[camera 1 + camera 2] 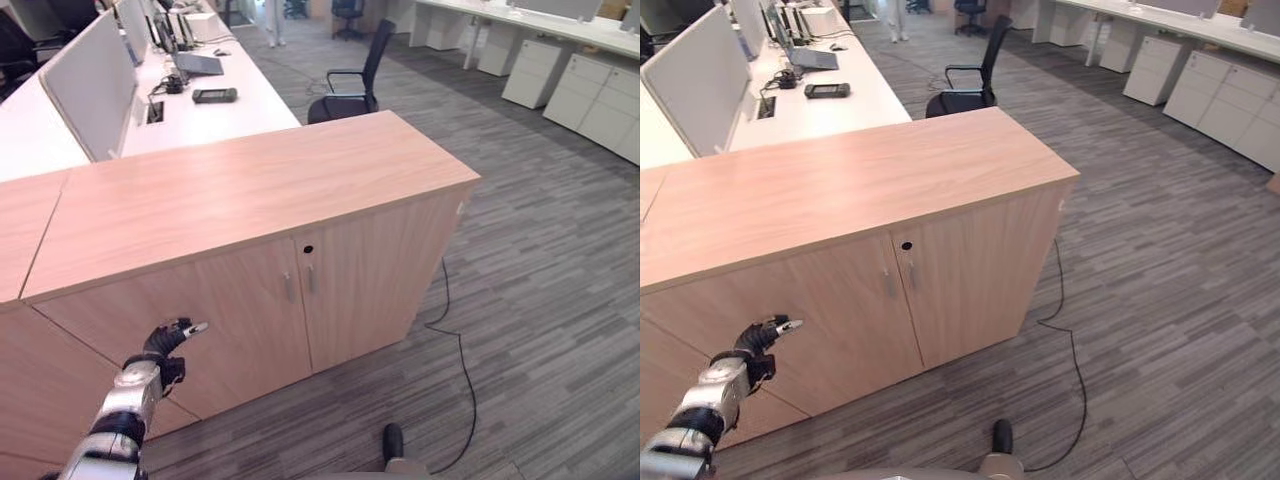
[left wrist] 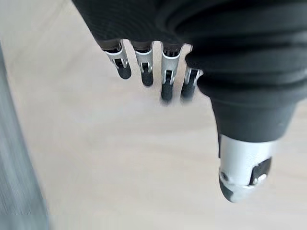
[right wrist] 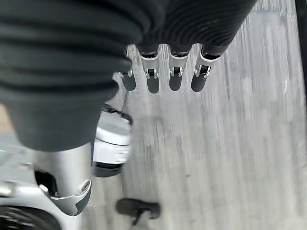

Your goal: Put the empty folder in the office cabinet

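1. While the left hand rises from 7 o'clock in the left eye view, its fingers reach loosely toward the left door of the office cabinet and hold nothing. The wooden cabinet fills the middle of the frame, both doors closed, with two slim handles side by side at the seam and a keyhole just above them. A black office chair stands behind it at 12 o'clock, beside a long white desk; grey carpet spreads toward 3 o'clock.
2. From the right eye view, the same hand hangs near the left door at 8 o'clock, apart from the handles. White storage units line the far wall at 2 o'clock.
3. Seen in the left wrist view, the fingers hang relaxed, the thumb apart, nothing between them; the pale wood behind is probably the cabinet door.
4. Seen in the right wrist view, the right hand hangs slack and empty above the carpet.
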`<state>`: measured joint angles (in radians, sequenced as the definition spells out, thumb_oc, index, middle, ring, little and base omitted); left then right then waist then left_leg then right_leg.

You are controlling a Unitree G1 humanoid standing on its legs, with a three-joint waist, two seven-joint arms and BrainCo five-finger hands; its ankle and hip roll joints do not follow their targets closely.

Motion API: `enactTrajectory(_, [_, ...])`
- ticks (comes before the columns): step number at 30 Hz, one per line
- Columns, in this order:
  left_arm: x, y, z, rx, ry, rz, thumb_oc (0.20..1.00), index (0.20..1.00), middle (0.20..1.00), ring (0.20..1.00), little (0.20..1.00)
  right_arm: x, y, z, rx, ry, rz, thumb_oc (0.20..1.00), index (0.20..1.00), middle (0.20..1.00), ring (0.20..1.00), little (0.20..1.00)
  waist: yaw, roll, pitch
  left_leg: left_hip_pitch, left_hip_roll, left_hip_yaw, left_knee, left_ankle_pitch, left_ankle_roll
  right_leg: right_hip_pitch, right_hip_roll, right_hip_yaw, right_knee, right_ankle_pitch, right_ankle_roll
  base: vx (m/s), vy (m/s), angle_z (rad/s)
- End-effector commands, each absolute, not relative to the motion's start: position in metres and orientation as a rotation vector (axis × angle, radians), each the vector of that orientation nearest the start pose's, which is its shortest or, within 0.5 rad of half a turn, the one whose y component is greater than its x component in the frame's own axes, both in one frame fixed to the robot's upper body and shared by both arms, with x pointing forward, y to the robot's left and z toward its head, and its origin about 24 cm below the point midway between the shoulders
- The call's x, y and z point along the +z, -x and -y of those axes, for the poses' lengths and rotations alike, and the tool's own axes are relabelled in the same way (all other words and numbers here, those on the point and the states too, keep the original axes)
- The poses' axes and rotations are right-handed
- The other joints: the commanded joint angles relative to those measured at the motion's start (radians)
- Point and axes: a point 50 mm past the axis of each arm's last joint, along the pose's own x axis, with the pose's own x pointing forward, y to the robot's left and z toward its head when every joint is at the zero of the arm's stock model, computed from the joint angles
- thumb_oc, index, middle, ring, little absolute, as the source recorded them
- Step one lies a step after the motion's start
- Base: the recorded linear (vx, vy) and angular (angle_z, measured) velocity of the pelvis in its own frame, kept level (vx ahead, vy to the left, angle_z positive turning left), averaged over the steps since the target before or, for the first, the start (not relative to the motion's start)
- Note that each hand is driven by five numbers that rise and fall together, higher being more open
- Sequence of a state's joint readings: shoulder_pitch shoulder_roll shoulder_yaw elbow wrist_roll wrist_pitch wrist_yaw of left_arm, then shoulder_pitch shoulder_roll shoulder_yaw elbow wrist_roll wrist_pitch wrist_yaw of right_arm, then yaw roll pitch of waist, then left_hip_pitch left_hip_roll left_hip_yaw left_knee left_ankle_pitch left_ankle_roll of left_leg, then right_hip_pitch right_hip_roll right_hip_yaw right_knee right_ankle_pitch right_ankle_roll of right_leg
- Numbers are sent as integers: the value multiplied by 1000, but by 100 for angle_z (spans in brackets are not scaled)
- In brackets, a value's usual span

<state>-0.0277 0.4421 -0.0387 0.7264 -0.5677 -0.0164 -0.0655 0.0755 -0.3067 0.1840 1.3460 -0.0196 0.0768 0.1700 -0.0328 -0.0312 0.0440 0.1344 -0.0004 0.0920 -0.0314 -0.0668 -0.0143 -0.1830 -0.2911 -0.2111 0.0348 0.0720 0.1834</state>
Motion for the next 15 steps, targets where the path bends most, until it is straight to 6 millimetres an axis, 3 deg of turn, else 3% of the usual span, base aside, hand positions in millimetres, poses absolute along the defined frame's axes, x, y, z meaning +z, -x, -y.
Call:
enactTrajectory(1, [-70,-214,-277,246,274,-533,1000,1000,1000,1000,1000,-161,-31,271,54,289,-1521,1000,1000,1000,1000,1000,12,48,15,-76,-75,-21,52,-50,82,64,-6,-29,103,26,-15,-70,-48,-5])
enactTrajectory(5, [-90,-188,-258,210,255,-611,1000,1000,1000,1000,1000,-164,-20,263,51,248,-1554,1000,1000,1000,1000,1000,45,27,-17,-95,-83,-38,65,-51,78,129,-12,-47,78,10,-13,10,-80,24])
enactTrajectory(6, [-102,-169,-249,203,273,-670,1000,1000,1000,1000,1000,-167,-15,255,68,238,-1575,1000,1000,1000,1000,1000,69,15,-31,-97,-82,-55,63,-49,74,149,11,-61,54,-6,-8,57,-112,32])
enactTrajectory(9, [-108,-160,-247,237,270,-687,1000,1000,1000,1000,1000,-169,-14,246,59,205,-1570,1000,1000,1000,1000,1000,84,2,-32,-107,-79,-87,62,-37,66,153,41,-57,37,-20,-16,20,-154,27])
enactTrajectory(11, [-120,-140,-251,276,122,-766,1000,1000,1000,1000,1000,-174,-21,225,35,141,-1517,1000,1000,1000,1000,1000,110,-24,-30,-118,-69,-130,51,-20,47,170,87,-70,-16,-34,-28,-8,-195,40])
enactTrajectory(14, [-132,-124,-253,277,79,-873,1000,1000,1000,1000,1000,-175,-29,219,40,143,-1485,1000,1000,1000,1000,1000,118,-30,-28,-132,-59,-148,49,-12,35,179,112,-83,-46,-39,-36,-16,-101,47])
enactTrajectory(15, [-143,-104,-254,286,64,-979,1000,1000,1000,1000,1000,-175,-35,216,69,167,-1467,1000,1000,1000,1000,1000,124,-29,-29,-136,-54,-158,45,-7,28,192,130,-95,-72,-42,-42,3,-60,22])
